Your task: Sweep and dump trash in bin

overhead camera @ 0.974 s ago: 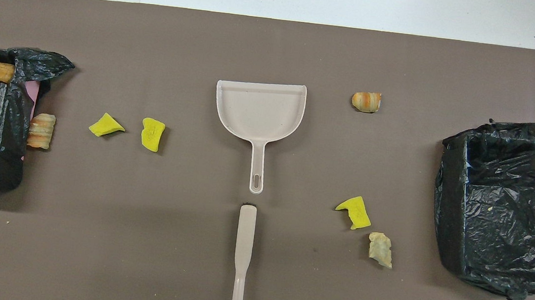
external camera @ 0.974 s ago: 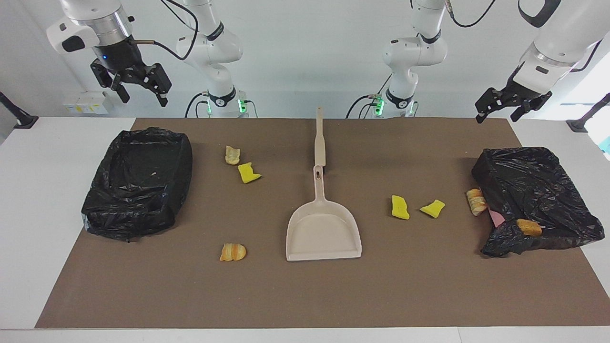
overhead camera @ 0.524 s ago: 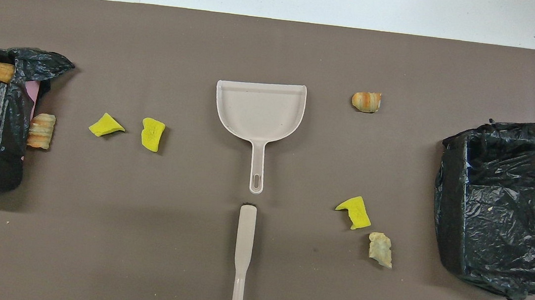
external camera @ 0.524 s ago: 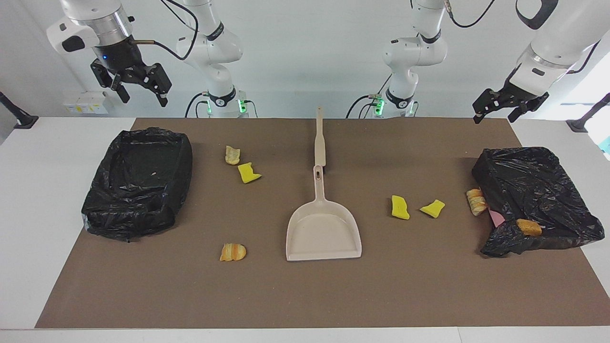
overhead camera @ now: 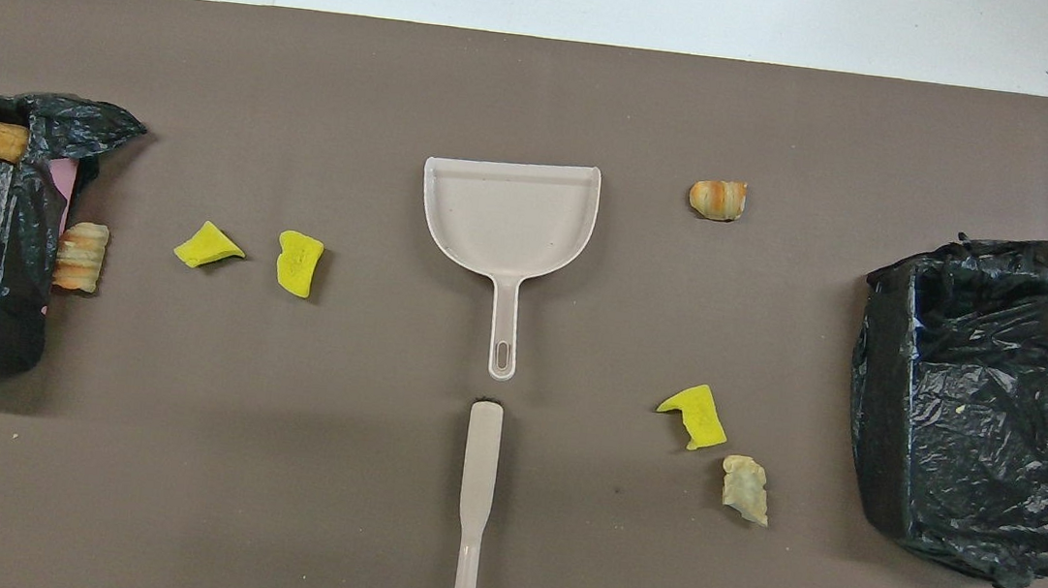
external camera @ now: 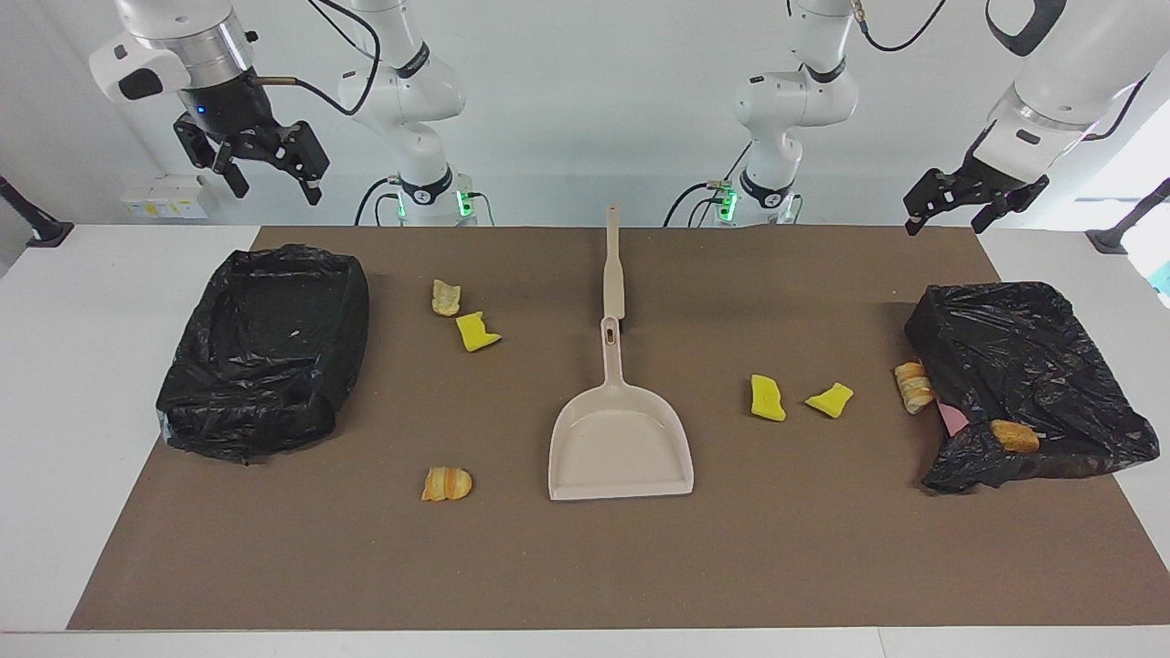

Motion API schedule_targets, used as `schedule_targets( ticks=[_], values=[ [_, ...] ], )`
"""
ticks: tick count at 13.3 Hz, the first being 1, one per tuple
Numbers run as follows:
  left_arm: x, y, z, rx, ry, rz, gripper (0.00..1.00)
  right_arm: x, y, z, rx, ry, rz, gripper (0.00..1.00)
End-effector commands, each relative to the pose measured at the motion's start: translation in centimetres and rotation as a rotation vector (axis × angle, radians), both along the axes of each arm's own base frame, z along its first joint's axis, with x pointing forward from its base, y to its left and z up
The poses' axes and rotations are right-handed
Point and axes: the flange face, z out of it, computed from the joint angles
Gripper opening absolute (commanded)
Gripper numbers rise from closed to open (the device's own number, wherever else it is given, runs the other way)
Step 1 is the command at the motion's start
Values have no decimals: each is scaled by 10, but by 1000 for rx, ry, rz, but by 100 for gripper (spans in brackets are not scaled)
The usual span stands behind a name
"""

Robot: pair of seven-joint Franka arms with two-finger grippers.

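Both the left end effector (external camera: 957, 203) and right end effector (external camera: 265, 164) hang released and empty, high over the counter's (external camera: 567, 567) ends. The dustpan (external camera: 620, 448) and brush (external camera: 612, 270) lie centred, probably for either arm's reach; the trash (external camera: 766, 397) is unswept.

my facing camera sits high across the table and looks back at both arm bases, taking in the whole brown mat (external camera: 585, 567) from a fair way off. my overhead camera hangs above the robots' end and looks steeply down and forward, closer in, cropping the mat (overhead camera: 268, 501) at its nearer edge. both share the beige dustpan (external camera: 620, 448) (overhead camera: 508, 214), the brush (external camera: 612, 265) (overhead camera: 477, 484) and the mat, turned half round between them.
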Motion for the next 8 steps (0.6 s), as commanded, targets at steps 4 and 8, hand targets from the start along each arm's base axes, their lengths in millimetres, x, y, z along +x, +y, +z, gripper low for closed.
schedule_targets(
  ticks=[4, 8],
  values=[
    [-17, -4, -6, 1, -2, -7, 100, -6, -4, 1, 12, 18, 13, 100],
    [-19, -7, -23, -28, 1, -12, 100, -7, -2, 2, 12, 12, 19, 100]
  ],
)
